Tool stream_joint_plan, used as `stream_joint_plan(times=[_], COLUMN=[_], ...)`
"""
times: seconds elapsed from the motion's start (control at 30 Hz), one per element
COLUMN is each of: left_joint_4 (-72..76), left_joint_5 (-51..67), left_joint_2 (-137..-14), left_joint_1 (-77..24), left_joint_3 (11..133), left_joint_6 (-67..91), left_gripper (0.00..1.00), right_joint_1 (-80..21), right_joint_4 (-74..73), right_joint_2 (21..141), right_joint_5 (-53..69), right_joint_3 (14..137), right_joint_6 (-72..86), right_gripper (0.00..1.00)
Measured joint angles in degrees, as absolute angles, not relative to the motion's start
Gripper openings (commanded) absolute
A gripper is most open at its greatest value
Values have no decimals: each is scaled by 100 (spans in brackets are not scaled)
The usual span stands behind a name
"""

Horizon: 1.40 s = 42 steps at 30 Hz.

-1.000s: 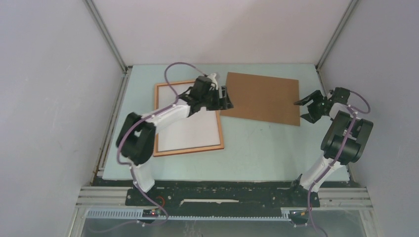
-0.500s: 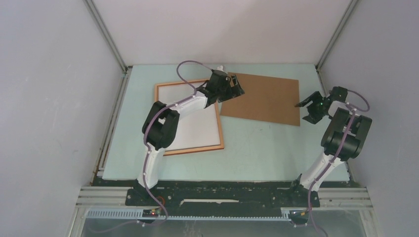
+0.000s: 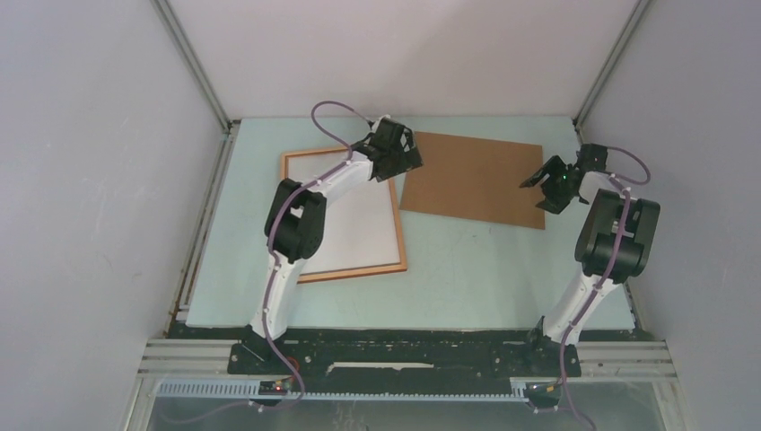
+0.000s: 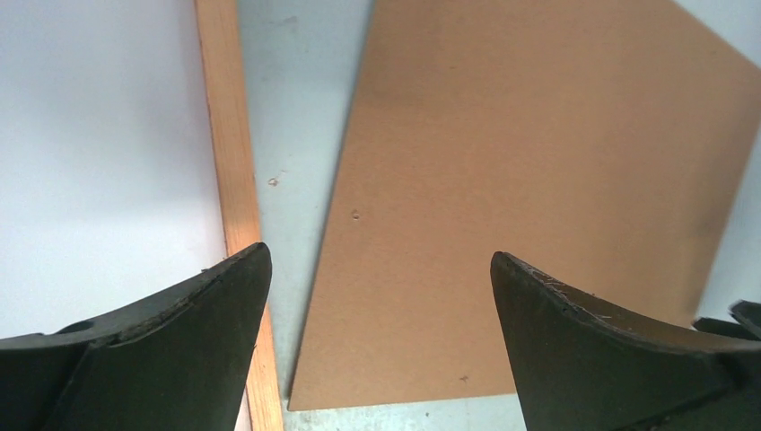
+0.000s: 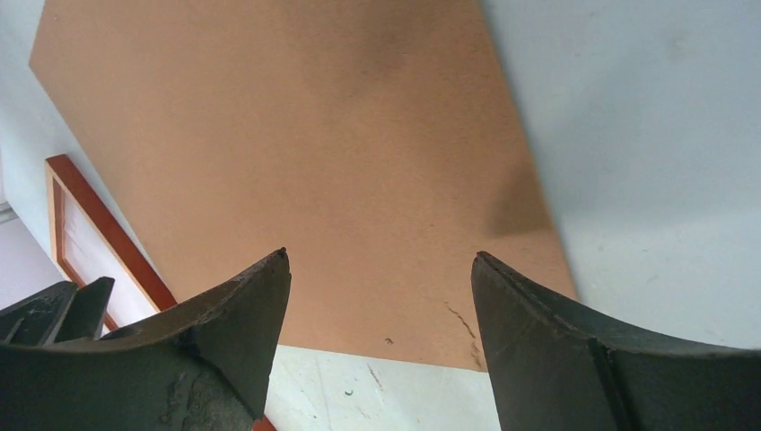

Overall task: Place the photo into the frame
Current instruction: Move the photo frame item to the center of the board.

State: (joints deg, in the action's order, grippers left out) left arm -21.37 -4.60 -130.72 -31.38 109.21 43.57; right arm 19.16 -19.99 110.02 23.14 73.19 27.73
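Seemingly the photo is already seated: it shows only as a white sheet filling the frame on the left of the bench. No sunset print is visible anywhere, so I judge it lies face down. That leaves the backing step. The brown backing board lies flat just beside the frame's right rail. The left gripper hovers over the gap between rail and board, the right gripper over the board's right end, each with jaws spread wide and nothing between them. Next, the board needs lifting by an edge, awkward since it lies flush. Both wrist views show the bare strip separating rail and board; only the top view shows the whole frame.
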Motion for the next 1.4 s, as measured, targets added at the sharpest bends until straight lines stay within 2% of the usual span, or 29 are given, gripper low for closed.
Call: stream_joint_plan(times=[0.2, 0.5, 1.07, 1.4], left_joint_4=[-2554, -2871, -3391, -3312], left_joint_5=[-615, -589, -860, 23], left_joint_2=[-13443, -13699, -14158, -14219], left_joint_1=[-3192, -3223, -3391, -3297], left_joint_3=[11264, 11653, 12289, 12385], left_joint_6=[4464, 4768, 5175, 5315], left_gripper=[100, 100, 97, 89], right_joint_1=[2067, 2130, 1984, 1824], right_joint_4=[-2213, -2862, -3479, -3621], right_joint_2=[11019, 11297, 12007, 12029], right_joint_5=[2008, 1122, 910, 1295], right_joint_3=[7387, 8167, 8925, 8949], right_joint_6=[2657, 2209, 1874, 1721], right_gripper=[84, 85, 85, 84])
